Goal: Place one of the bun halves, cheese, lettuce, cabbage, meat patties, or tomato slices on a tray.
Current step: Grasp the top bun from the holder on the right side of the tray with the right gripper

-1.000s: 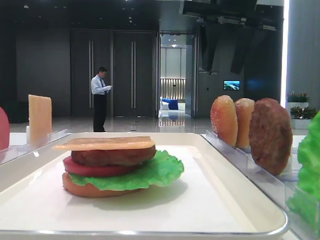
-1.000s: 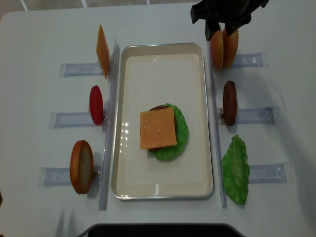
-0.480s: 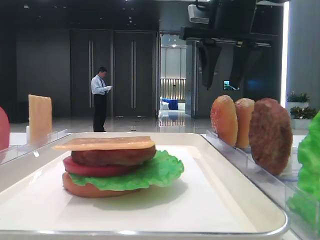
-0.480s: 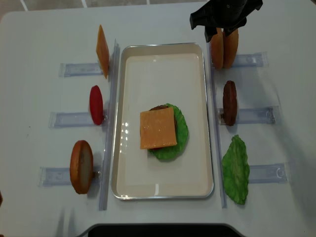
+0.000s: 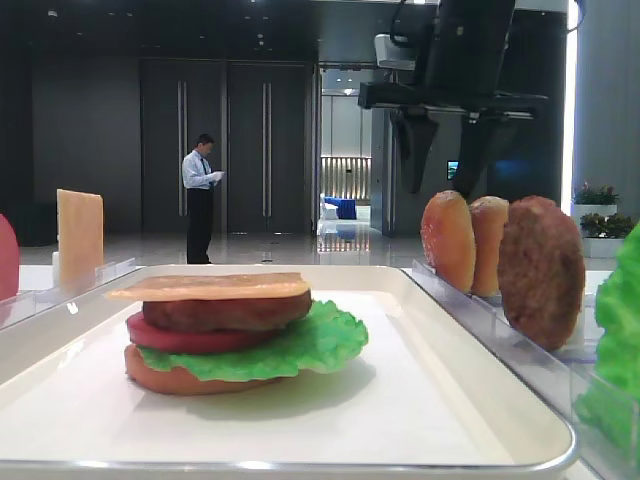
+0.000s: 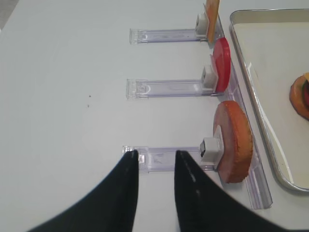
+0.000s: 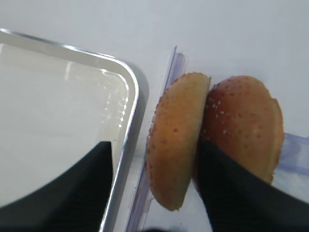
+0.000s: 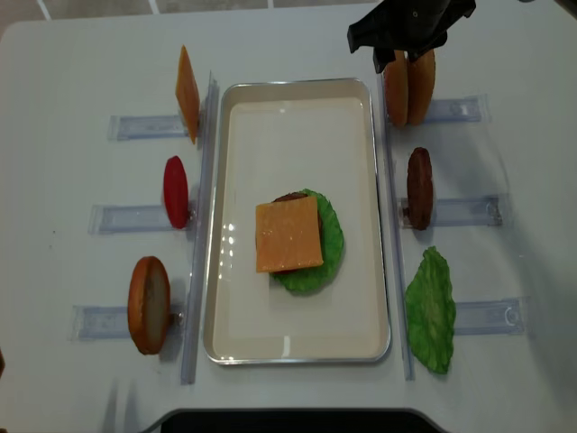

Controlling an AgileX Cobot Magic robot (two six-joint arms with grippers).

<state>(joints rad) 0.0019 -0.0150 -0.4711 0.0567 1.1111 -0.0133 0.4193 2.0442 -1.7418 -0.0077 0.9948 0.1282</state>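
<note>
The right claw [image 7: 159,188] had come down with its jaws parted astride the nearer of two bun halves [image 7: 176,137] standing in their rack beside the tray [image 7: 126,145], not yet clenched, so a grasp looked imminent.

Even overhead light left the white tabletop [image 8: 81,54] bright. Glare streaked the white rectangular tray's shiny raised rim [image 7: 126,140]. The low view's hall was dim, and the nearby green ruffled leaf [image 5: 622,330] blurred.
</note>
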